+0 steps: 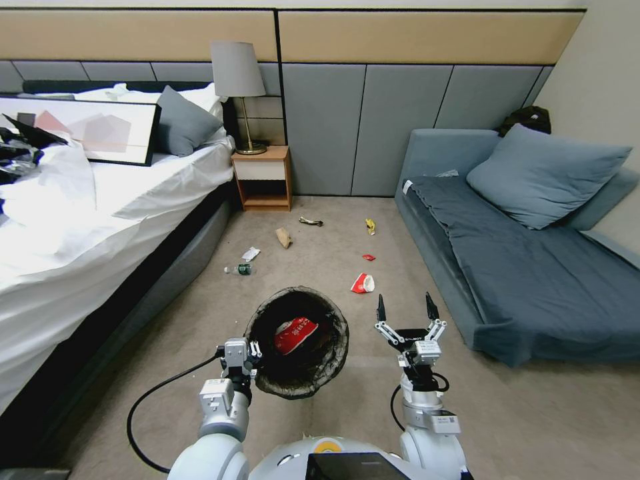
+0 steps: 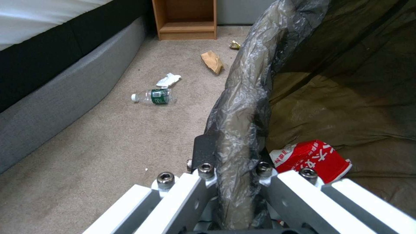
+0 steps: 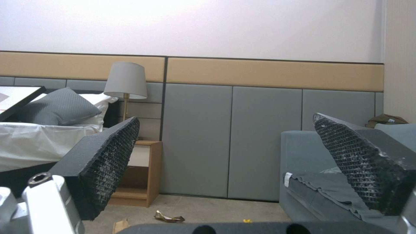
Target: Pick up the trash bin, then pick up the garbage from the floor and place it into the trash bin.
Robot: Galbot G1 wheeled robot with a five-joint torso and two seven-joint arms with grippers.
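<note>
The left gripper [image 1: 252,351] clenched the rim of the round dark bag-lined trash bin [image 1: 331,357]; the right gripper [image 1: 405,311] hovered beside it, jaws spread, empty.

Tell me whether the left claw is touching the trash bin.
Touching. The left wrist view shows the left claw clamped on the trash bin rim.

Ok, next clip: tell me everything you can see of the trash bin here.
The trash bin is a small round container lined with a dark, crinkly translucent plastic bag folded out over its rim; the bag covers its walls. It tilts with its mouth toward the head camera, low in front of the robot. The left claw is clamped on the rim, one finger outside, the other inside. A crumpled red-and-white wrapper lies inside.
</note>
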